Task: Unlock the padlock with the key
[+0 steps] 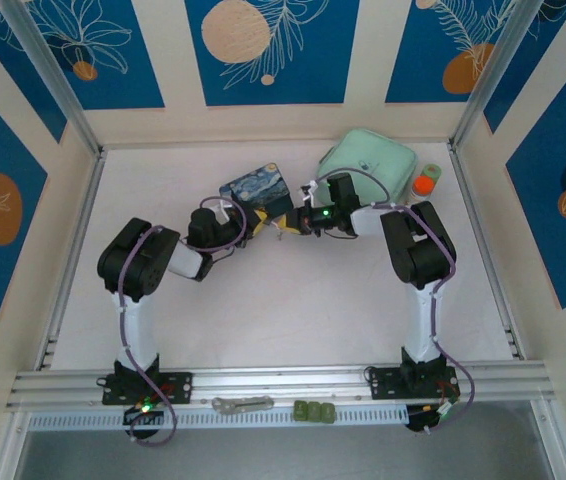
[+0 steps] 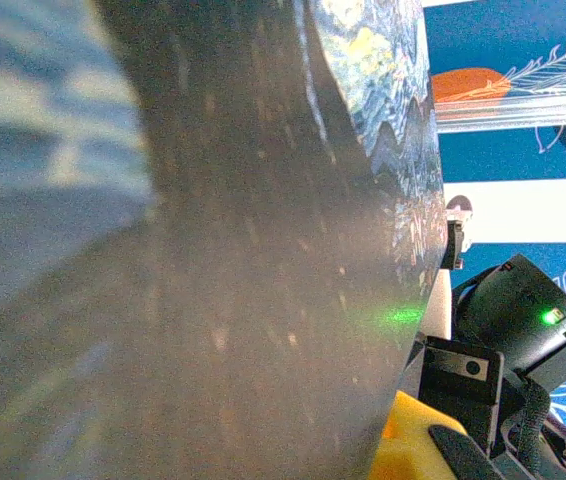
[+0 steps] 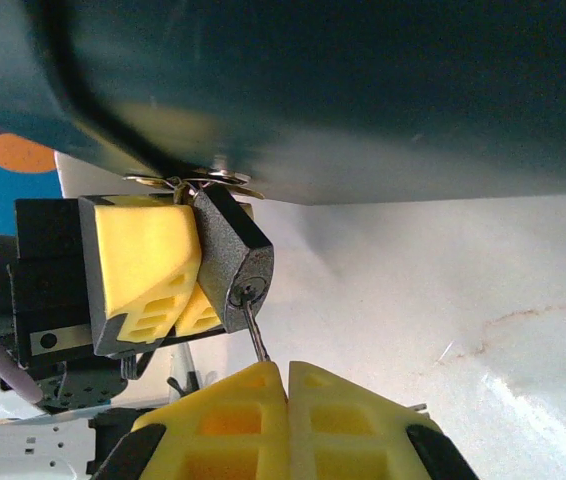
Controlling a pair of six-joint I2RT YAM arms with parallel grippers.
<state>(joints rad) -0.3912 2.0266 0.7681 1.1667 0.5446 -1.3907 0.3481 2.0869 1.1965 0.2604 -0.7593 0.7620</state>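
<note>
- left gripper (image 3: 185,295): yellow pads clamped on the padlock (image 3: 231,255), just under the starry-night tin (image 1: 258,190)
- padlock: dark body, hanging at the tin's silvery clasp (image 3: 195,183), above the white bench (image 3: 443,280)
- key (image 3: 256,340): thin, tip in the padlock's keyhole
- right gripper (image 3: 286,385): pads pressed together on the key

We see the top view brightly and evenly lit from above, the arms casting only faint, soft shadows on the white table (image 1: 263,310). In the left wrist view the painted tin (image 2: 243,260) is so close that it smears into a dark blur, with a green glint on it. In the right wrist view its underside is dim and soft, while the padlock (image 3: 233,260) is sharp.
</note>
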